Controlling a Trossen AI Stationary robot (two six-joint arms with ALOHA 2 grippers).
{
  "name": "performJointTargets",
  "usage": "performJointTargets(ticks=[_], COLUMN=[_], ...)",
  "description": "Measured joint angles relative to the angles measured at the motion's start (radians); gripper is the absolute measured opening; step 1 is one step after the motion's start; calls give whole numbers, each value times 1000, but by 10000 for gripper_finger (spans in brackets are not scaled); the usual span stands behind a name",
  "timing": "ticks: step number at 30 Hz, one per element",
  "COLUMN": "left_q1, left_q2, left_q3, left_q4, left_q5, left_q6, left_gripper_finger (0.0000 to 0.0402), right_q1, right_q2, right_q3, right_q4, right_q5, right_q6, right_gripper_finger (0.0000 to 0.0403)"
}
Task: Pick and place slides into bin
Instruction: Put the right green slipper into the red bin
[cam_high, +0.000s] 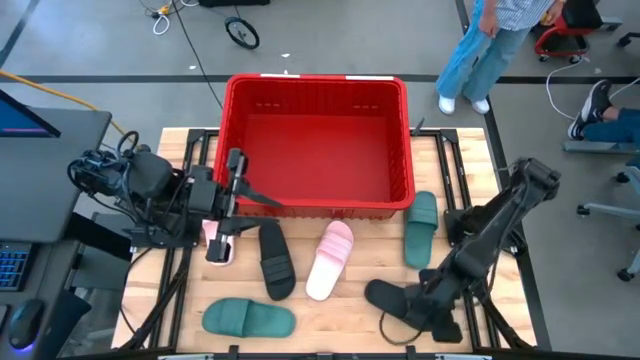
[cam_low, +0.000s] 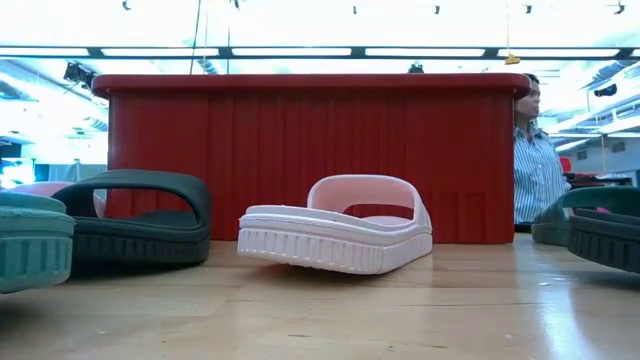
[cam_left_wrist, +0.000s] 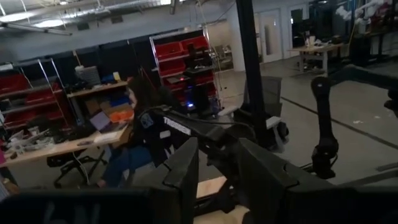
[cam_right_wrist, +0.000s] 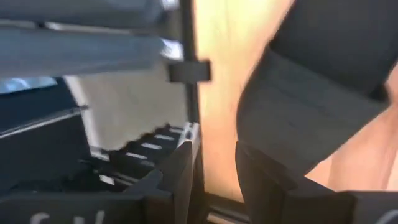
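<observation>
The red bin (cam_high: 318, 140) stands at the table's far middle with nothing in it. Six slides lie on the wood. One pink slide (cam_high: 218, 245) and one black slide (cam_high: 276, 262) lie near the bin's left corner. A second pink slide (cam_high: 330, 260) lies in the middle, and it also shows in the low view (cam_low: 340, 232). One green slide (cam_high: 420, 228) lies at the right and another green slide (cam_high: 248, 318) near the front. A second black slide (cam_high: 392, 298) lies front right. My left gripper (cam_high: 238, 190) hangs above the bin's near left corner, fingers a little apart and empty (cam_left_wrist: 217, 149). My right gripper (cam_high: 425, 312) is over the front-right black slide (cam_right_wrist: 323, 93), fingers a little apart (cam_right_wrist: 217, 155). My right gripper is over the front-right black slide's near end. I cannot tell whether a finger touches it. Nothing shows between the two fingers.
The table's dark frame rails (cam_high: 180, 260) run along both sides. A person (cam_high: 490, 50) stands beyond the table's far right corner and also shows in the low view (cam_low: 535, 160). Bare wood lies between the middle slides and the front edge.
</observation>
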Motion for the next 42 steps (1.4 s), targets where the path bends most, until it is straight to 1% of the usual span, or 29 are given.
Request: performJointTargets(ticks=[3, 5, 8, 11, 13, 16, 19, 21, 23, 28, 31, 36, 42], left_q1=[0, 0, 0, 0, 0, 0, 0, 0, 0, 0, 0, 0, 0], left_q2=[0, 0, 0, 0, -1, -1, -1, 0, 1, 1, 1, 1, 1], left_q3=[0, 0, 0, 0, 0, 0, 0, 0, 0, 0, 0, 0, 0], left_q4=[-10, -17, -45, -82, -122, -206, -259, -269, -269, -269, -269, -270, -270], left_q5=[0, 0, 0, 0, 0, 0, 0, 0, 0, 0, 0, 0, 0], left_q6=[-20, -18, -15, -13, -13, -13, -13, -13, -14, -39, -40, -39, -40], left_gripper_finger=[119, 121, 120, 116, 113, 112, 114, 113, 112, 111, 112, 107, 105], right_q1=[-2, -6, -28, -62, -88, -138, -174, -190, -200, -215, -215, -221, -228], right_q2=[56, 77, 73, 56, 42, 28, 32, 47, 70, 136, 171, 231, 254], right_q3=[0, 0, -1, -1, -1, -1, -1, -3, -4, -4, -4, -16, -118], right_q4=[-36, -104, -232, -345, -382, -377, -377, -376, -376, -377, -384, -388, -395], right_q5=[6, 29, 57, 141, 183, 205, 267, 320, 349, 366, 382, 389, 390], right_q6=[37, 30, 2, 18, 15, 6, -53, -93, -119, -142, -149, -152, -65], right_gripper_finger=[129, 129, 129, 134, 142, 158, 178, 193, 209, 249, 267, 275, 270])
